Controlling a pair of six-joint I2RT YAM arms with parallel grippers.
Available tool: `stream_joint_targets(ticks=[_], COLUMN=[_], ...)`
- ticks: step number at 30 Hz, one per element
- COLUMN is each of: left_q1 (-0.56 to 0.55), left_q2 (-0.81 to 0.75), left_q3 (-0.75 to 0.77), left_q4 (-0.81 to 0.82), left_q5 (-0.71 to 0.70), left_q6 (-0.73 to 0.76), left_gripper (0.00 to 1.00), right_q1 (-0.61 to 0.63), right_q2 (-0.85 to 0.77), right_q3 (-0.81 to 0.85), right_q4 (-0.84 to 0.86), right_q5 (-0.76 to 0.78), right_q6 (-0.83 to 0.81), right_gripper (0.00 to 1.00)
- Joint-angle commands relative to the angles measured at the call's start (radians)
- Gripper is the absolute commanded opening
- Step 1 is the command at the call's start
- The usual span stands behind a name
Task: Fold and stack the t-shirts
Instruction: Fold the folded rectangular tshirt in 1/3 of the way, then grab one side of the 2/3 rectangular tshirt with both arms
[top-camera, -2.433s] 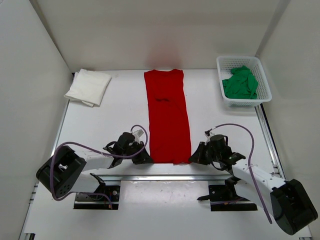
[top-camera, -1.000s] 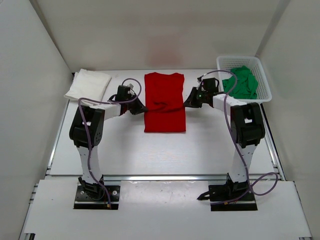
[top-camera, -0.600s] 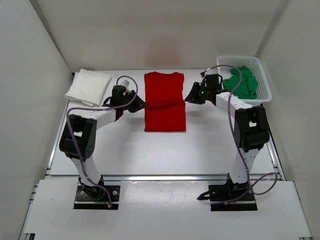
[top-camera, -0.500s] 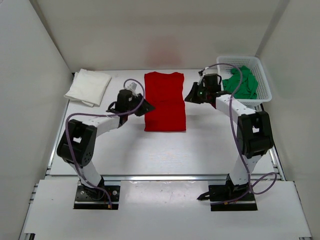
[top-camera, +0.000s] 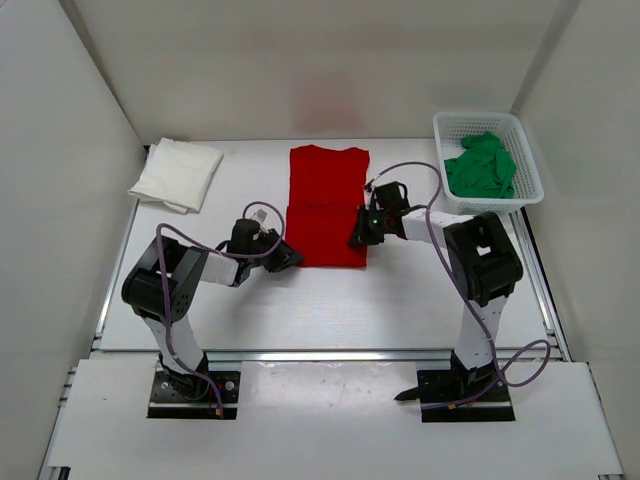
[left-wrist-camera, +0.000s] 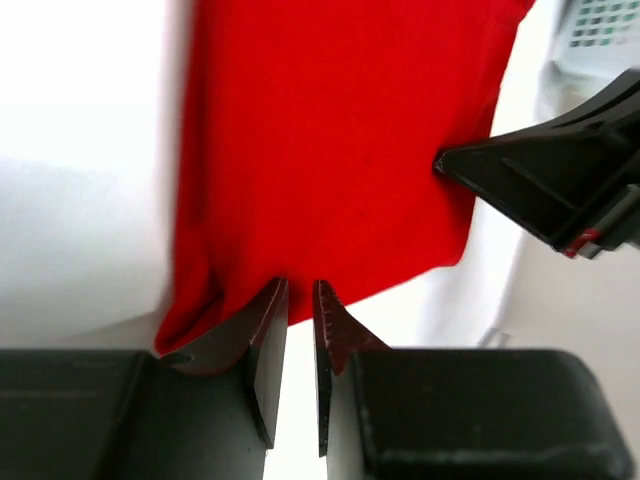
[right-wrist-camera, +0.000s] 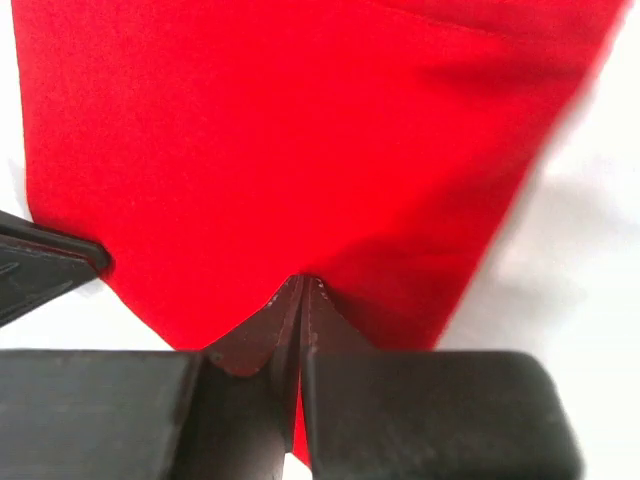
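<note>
as left hand (left-wrist-camera: 300, 289), right hand (right-wrist-camera: 302, 282) slid nearer

Both have come nearer: the left gripper (top-camera: 288, 257) now at the red shirt's (top-camera: 326, 200) 7 o'clock corner, the right gripper (top-camera: 357, 238) at 4 o'clock, perhaps pinching cloth.

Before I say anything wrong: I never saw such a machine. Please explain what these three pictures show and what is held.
It is two robot arms bolted to a table, each ending in a two-finger gripper. The overhead picture looks down from above and behind them; the other two come from a camera on each wrist. On the table lie a folded red shirt in the middle, a folded white shirt far left, and a basket far right with a green shirt inside. The left gripper is slightly open at the red shirt's near left corner. The right gripper is shut over its right edge; whether it pinches cloth I cannot tell.
</note>
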Motion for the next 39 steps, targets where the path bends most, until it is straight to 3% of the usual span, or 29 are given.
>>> stream_joint_targets(ticks=[1, 3, 6, 10, 14, 20, 24, 29, 31, 32, 34, 36, 38, 39], left_q1=[0.040, 0.034, -0.001, 0.005, 0.044, 0.069, 0.060, 0.035, 0.031, 0.029, 0.028, 0.022, 0.019, 0.028], left_q2=[-0.028, -0.047, -0.134, -0.287, -0.356, -0.297, -0.237, -0.173, -0.156, -0.145, -0.133, -0.127, -0.128, -0.134], left_q3=[-0.094, -0.136, -0.101, -0.088, -0.105, -0.115, -0.105, -0.085, -0.081, -0.081, -0.078, -0.084, -0.084, -0.094], left_q4=[0.136, 0.236, 0.114, -0.074, -0.179, -0.213, -0.212, -0.193, -0.187, -0.176, -0.164, -0.138, -0.126, -0.126], left_q5=[0.079, 0.103, 0.048, -0.069, -0.150, -0.141, -0.152, -0.166, -0.173, -0.160, -0.144, -0.138, -0.134, -0.129], left_q6=[-0.116, -0.161, -0.066, 0.034, 0.120, 0.164, 0.183, 0.168, 0.161, 0.152, 0.146, 0.132, 0.120, 0.114], left_gripper=[0.28, 0.31, 0.35, 0.40, 0.42, 0.49, 0.50, 0.50, 0.49, 0.47, 0.38, 0.28, 0.10, 0.06], right_q1=[-0.011, -0.024, -0.038, -0.052, -0.066, -0.090, -0.098, -0.087, -0.087, -0.089, -0.084, -0.084, -0.083, -0.084], right_q2=[-0.084, -0.098, -0.166, -0.327, -0.420, -0.440, -0.366, -0.285, -0.273, -0.256, -0.253, -0.253, -0.263, -0.266], right_q3=[-0.089, -0.120, -0.169, -0.251, -0.398, -0.545, -0.555, -0.541, -0.535, -0.522, -0.509, -0.509, -0.516, -0.512], right_q4=[0.051, 0.074, 0.111, 0.128, 0.205, 0.272, 0.335, 0.408, 0.438, 0.438, 0.436, 0.441, 0.445, 0.445], right_q5=[0.047, 0.018, -0.008, -0.007, -0.048, -0.063, -0.128, -0.174, -0.183, -0.173, -0.168, -0.166, -0.160, -0.159], right_q6=[0.050, 0.050, 0.048, 0.062, 0.097, 0.125, 0.148, 0.206, 0.217, 0.219, 0.219, 0.231, 0.231, 0.231], right_gripper=[0.00, 0.00, 0.00, 0.17, 0.25, 0.43, 0.47, 0.45, 0.42, 0.36, 0.29, 0.15, 0.07, 0.02])
